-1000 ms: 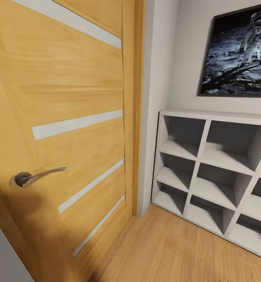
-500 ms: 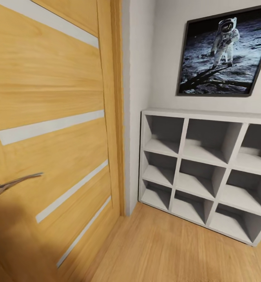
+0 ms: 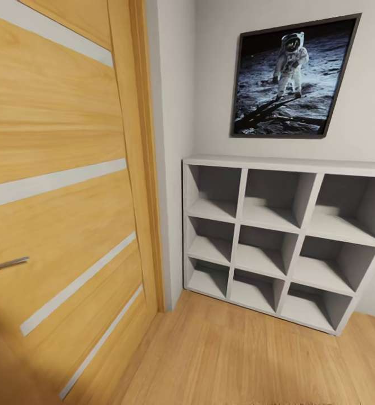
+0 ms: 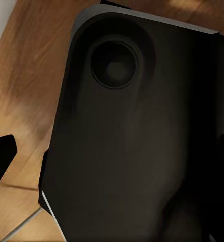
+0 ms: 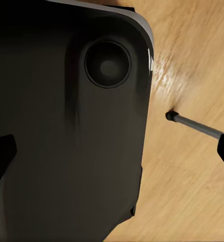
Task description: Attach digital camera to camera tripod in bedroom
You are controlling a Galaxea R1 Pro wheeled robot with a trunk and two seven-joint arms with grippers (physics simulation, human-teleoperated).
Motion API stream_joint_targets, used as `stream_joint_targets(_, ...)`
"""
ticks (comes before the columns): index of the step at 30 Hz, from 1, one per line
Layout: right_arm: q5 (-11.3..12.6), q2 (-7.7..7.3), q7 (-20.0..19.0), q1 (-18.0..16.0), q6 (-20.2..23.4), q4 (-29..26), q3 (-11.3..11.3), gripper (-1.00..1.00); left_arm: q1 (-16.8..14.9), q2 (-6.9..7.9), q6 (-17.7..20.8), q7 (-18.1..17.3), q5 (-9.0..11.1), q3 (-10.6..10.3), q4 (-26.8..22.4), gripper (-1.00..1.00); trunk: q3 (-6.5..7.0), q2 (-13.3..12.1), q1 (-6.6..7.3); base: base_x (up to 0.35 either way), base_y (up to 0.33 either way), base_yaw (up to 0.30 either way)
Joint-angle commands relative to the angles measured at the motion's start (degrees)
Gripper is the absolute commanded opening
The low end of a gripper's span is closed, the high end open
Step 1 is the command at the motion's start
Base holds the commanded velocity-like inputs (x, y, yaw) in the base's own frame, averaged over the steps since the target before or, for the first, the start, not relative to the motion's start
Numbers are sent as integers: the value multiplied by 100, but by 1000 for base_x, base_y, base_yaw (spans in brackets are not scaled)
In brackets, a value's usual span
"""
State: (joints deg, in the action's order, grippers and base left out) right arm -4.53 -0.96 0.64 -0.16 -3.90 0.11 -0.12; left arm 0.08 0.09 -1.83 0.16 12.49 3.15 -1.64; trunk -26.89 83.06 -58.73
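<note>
You're facing a wooden door (image 3: 58, 185) at 9 o'clock and a white cube shelf (image 3: 277, 247) at 2 o'clock, with no camera or tripod anywhere here, so there's nothing to line up yet, and can't tell if either arm's fingers are open.

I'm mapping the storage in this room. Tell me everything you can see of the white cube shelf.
The white cube shelf is a low matte unit of open square compartments, three rows by three columns showing, all empty with grey-shaded insides. It stands upright on the wood floor, back against the pale wall, under the astronaut picture, beside the corner near the door.
</note>
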Motion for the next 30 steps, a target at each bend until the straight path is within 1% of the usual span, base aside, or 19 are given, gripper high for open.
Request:
stream_joint_targets(1,-47,-1,5,-2,-14,1,-5,100,1,-1,-11,2,8,31,-3,100,-4,2,0,0,0,-221)
stream_joint_targets(30,-47,-1,4,-2,-13,4,-5,100,1,-1,-11,1,8,28,-3,100,-4,2,0,0,0,-218)
